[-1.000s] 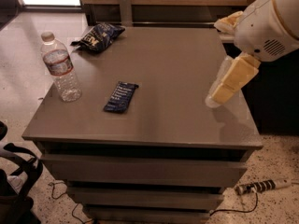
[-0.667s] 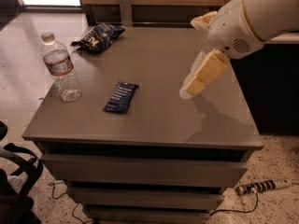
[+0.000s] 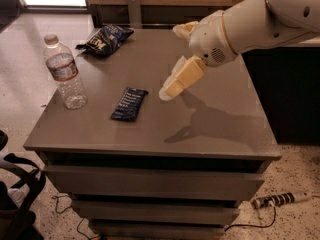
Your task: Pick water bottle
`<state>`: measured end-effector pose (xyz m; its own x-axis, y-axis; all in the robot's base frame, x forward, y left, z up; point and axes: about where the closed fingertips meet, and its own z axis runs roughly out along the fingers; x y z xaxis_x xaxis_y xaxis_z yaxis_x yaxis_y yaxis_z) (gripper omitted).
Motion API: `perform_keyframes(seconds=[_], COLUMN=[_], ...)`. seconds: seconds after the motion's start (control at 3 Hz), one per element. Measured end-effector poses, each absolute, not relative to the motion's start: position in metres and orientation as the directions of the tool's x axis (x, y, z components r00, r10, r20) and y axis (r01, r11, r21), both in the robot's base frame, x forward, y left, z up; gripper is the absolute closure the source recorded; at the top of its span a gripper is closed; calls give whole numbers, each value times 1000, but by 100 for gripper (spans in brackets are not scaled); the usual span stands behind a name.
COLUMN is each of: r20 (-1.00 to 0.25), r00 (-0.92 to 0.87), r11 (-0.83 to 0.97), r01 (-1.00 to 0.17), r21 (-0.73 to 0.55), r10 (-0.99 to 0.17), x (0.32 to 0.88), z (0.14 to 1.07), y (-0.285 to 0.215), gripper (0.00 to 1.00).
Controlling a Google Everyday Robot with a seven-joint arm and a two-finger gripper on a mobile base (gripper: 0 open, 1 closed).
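Surface: grey flat-topped drawer cabinet [image 3: 215,129] is standing on speckled floor, with a white power strip [image 3: 280,200] lying at the near right.
Near packet: flat dark blue snack packet [image 3: 129,104] is lying left of centre on the top.
Bottle: clear ribbed plastic water bottle [image 3: 65,74] with a white cap is standing upright at the left edge.
Tool: cream-coloured gripper [image 3: 172,86] is hovering over the middle, tilting down and left; it is wide open.
Far bag: crumpled dark blue chip bag [image 3: 105,38] is sitting at the far left.
Change: gripper is sweeping leftward from the right edge to the centre; bottle and packets are staying put.
Meaning: reach is probably progressing; bottle is remaining well apart, flat packet lying between.
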<state>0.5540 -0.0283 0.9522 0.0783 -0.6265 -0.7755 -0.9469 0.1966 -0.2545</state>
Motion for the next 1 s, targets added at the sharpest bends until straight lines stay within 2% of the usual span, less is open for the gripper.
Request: perform_keyframes(seconds=[0.33,1.0], r20=[-775,-858], r00=[78,83], r11=[196,183], r01=[-947,-962], r21=[-255,-201], r10=[-627,-507], x=[554,577], z=[952,943], y=[-28,30], gripper=[0,0])
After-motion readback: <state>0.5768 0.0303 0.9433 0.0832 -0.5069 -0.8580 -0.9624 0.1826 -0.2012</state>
